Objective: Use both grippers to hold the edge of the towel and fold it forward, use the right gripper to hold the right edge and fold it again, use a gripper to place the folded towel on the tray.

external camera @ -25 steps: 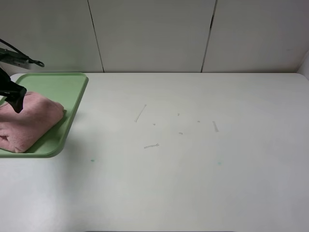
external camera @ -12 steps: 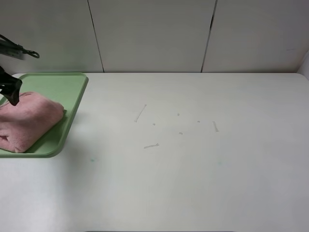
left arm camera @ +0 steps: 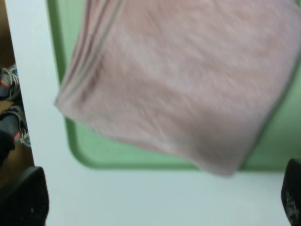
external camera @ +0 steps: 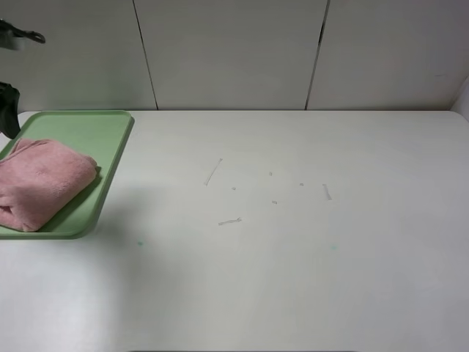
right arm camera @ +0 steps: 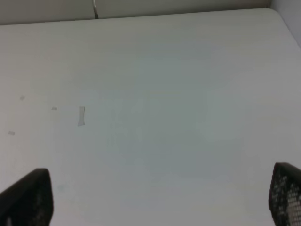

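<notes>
The pink towel lies folded in a thick bundle on the light green tray at the table's far left. Part of my left arm shows at the picture's left border, above and behind the towel, touching nothing. In the left wrist view the towel fills most of the frame, its stacked folded edges along one side, with the tray under it. My left gripper is open and empty, clear of the cloth. My right gripper is open over bare table and is out of the high view.
The white table carries a few small scuffs and tape marks near its middle. A panelled wall stands behind it. The tray sits close to the table's left edge.
My left gripper has lifted off the towel and drawn back toward the far left, nearly out of the high view. The towel stays on the tray.
</notes>
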